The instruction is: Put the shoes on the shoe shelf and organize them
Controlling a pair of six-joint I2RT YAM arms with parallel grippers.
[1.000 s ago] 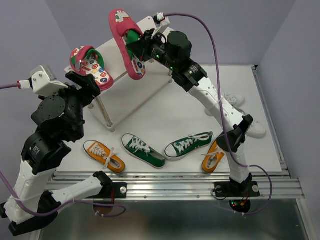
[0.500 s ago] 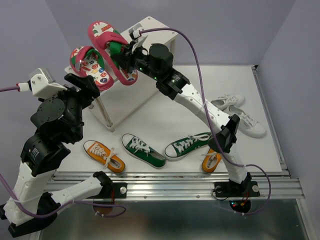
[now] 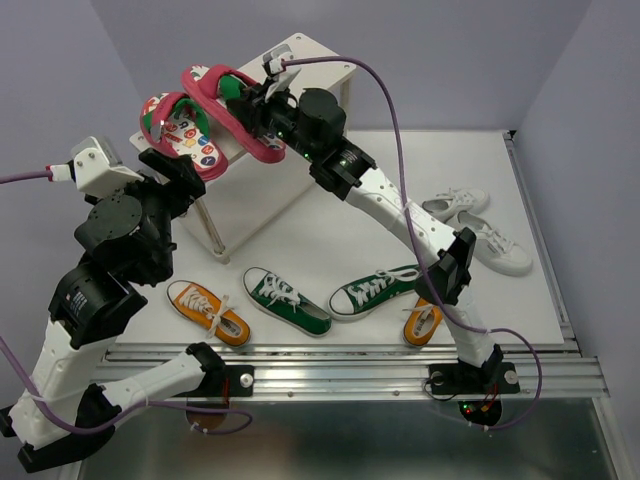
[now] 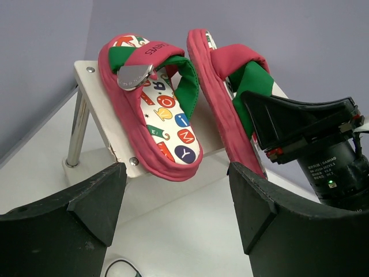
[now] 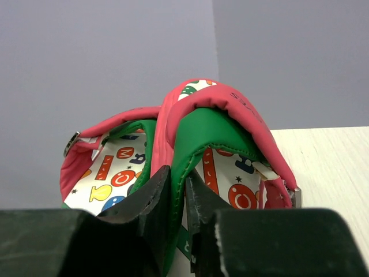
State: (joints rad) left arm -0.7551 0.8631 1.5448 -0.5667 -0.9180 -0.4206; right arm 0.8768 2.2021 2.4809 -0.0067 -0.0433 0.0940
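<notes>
The cream-white shoe shelf (image 3: 312, 62) stands at the back left. One pink-red flip-flop (image 3: 178, 132) lies on its top board; in the left wrist view it (image 4: 151, 109) overhangs the front edge. My right gripper (image 3: 252, 98) is shut on the green strap of the second flip-flop (image 3: 228, 108), holding it tilted on its edge beside the first; the strap shows pinched in the right wrist view (image 5: 199, 150). My left gripper (image 4: 176, 196) is open and empty, just in front of the shelf's left end. Green sneakers (image 3: 288, 299), orange sneakers (image 3: 207, 312) and white sneakers (image 3: 480, 240) lie on the table.
The second green sneaker (image 3: 378, 290) and second orange sneaker (image 3: 428, 318) lie by the right arm's lower link. The shelf's thin metal legs (image 3: 207, 232) stand close to my left wrist. The table's front rail (image 3: 350, 350) runs along the near edge.
My right gripper has carried the second flip-flop leftward and down, from above the shelf's middle to beside the first flip-flop. The left arm has shifted only slightly.
</notes>
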